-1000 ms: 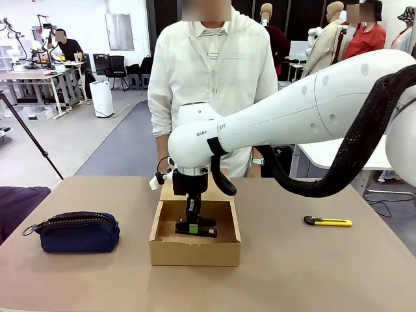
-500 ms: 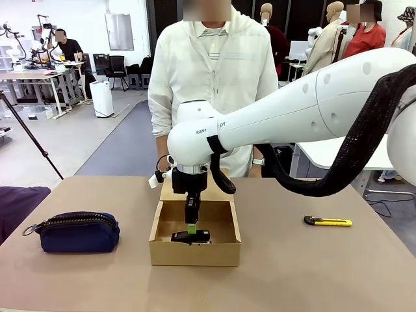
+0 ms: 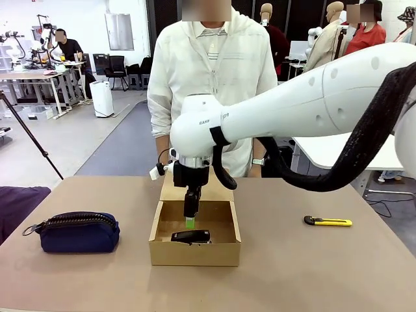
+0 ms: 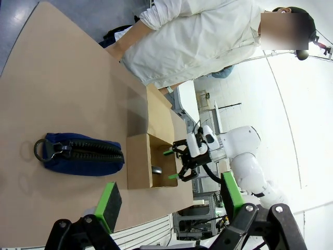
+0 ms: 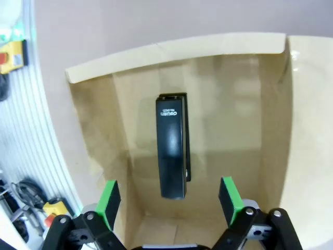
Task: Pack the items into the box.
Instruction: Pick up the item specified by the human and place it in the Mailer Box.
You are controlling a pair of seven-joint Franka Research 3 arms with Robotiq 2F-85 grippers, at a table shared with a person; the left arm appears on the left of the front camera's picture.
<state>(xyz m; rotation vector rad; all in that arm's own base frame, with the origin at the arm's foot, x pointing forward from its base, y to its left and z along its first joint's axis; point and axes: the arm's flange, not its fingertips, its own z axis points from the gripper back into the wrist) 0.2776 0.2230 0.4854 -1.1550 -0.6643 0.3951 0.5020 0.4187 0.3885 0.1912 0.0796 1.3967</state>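
The brown cardboard box (image 3: 195,251) stands mid-table with its flap lid up at the back. A black oblong gadget (image 3: 190,236) lies flat on the box floor, free of any grip. My right gripper (image 3: 190,222) hangs open just above it, inside the box mouth. In the right wrist view the gadget (image 5: 171,153) lies between and beyond my right gripper's (image 5: 169,200) spread green pads, with the box wall (image 5: 93,130) around it. The navy zippered pouch (image 3: 79,232) rests on the table left of the box. My left gripper (image 4: 169,200) is open and empty, high above the pouch (image 4: 83,154) and box (image 4: 138,166).
A yellow-and-black utility knife (image 3: 327,221) lies on the table to the right of the box. A person (image 3: 211,78) in a white shirt stands at the far edge, directly behind the box. A dark cloth (image 3: 16,205) overlaps the table's left edge.
My right gripper has opened and let go of the black gadget, which now lies on the box floor. The gripper has lifted slightly. The pouch and knife have not moved.
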